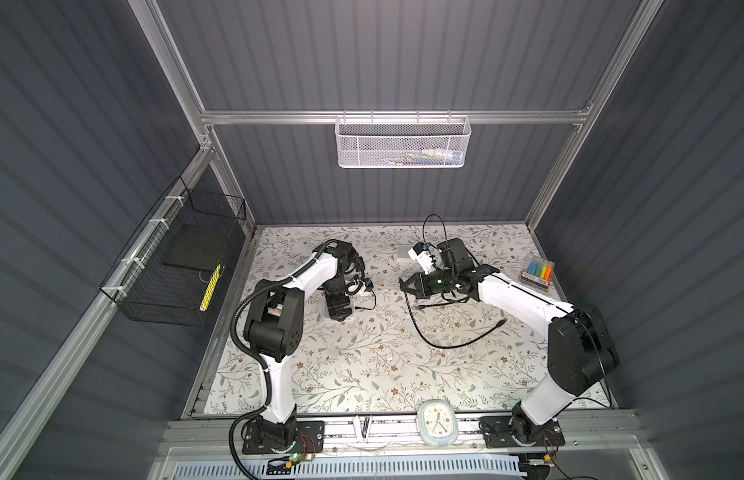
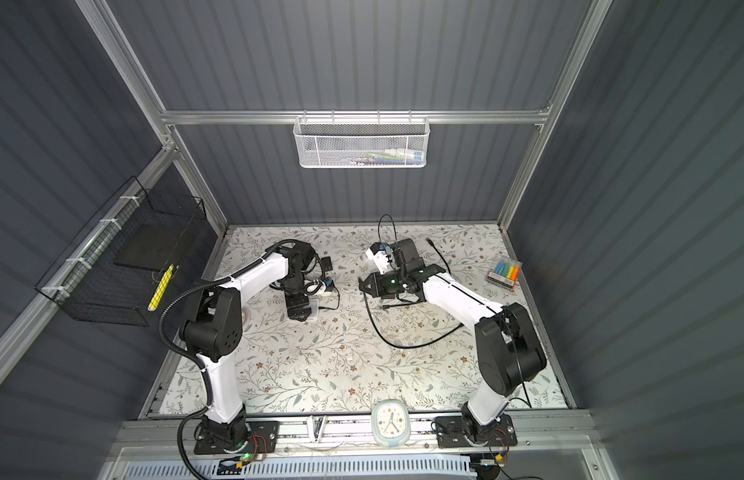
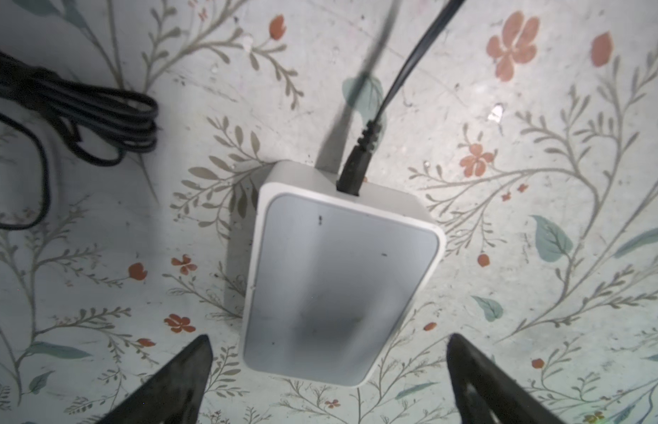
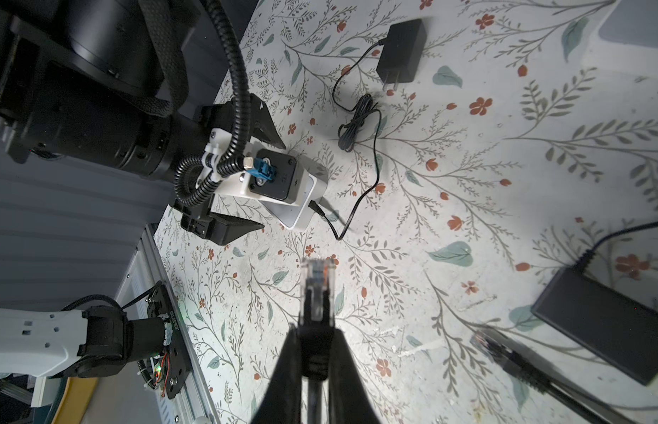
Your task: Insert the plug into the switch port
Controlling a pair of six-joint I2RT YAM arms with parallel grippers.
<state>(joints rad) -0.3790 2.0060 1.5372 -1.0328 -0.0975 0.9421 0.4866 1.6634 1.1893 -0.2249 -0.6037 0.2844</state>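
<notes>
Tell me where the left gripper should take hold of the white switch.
Grip the switch across its two long sides, from straight above: it lies flat, the open left gripper spans that width, and the power cord occupies one short end.

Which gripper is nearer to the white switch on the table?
Left. The left gripper is open right over the switch, one jaw on each side. The right gripper, shut on the plug, stands clearly apart from it.
</notes>
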